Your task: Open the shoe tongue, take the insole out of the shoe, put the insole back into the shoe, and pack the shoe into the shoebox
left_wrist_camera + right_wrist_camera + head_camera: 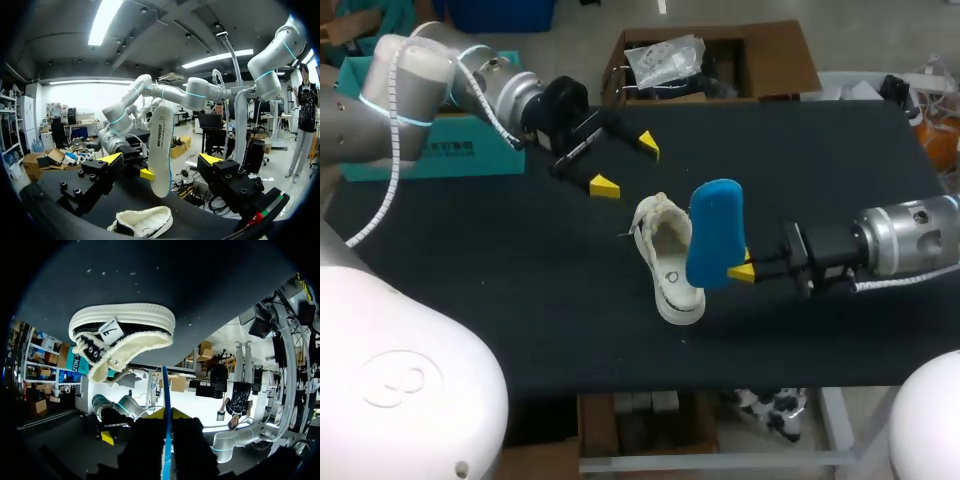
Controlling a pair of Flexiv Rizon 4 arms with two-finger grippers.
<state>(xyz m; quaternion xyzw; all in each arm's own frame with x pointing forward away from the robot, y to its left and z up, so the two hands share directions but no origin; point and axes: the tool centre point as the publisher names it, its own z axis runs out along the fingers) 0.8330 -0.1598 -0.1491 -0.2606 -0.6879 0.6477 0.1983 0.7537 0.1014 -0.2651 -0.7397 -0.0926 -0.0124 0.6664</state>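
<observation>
**Landmark: shoe [668, 262].** All positions are given rel. to it.

1. Shoe: cream, low-cut. Sits sole-down on the black table [470, 300], opening facing up. Neither gripper touches it. In the L wrist view the shoe [142, 222] lies below and ahead of the L fingers. In the R wrist view the shoe [122, 330] lies ahead of the R fingers.

2. Insole [717, 232]: out of the shoe, held on edge just above the shoe's R side. Blue face toward the head cam. Pale printed face toward the L wrist cam, where the insole [161, 150] stands near-upright w/ its lower end clear of the shoe. In the R wrist view the insole [165, 390] shows edge-on as a thin blue line.

3. R gripper [741, 270]: just R of the shoe, arm entering from the R side. Fingers pinch the insole from both faces. In the R wrist view, the R gripper [166, 415] has one yellow tip each side of the blue edge.

4. L gripper [626, 164]: behind and to the L of the shoe, apart from it. Fingers spread wide, nothing between them. In the L wrist view, L gripper [160, 159] tips frame the insole farther ahead, no contact.

5. Teal shoebox [430, 150]: well to the L of and behind the shoe, at the table's far L edge, partly hidden by the L arm.
</observation>
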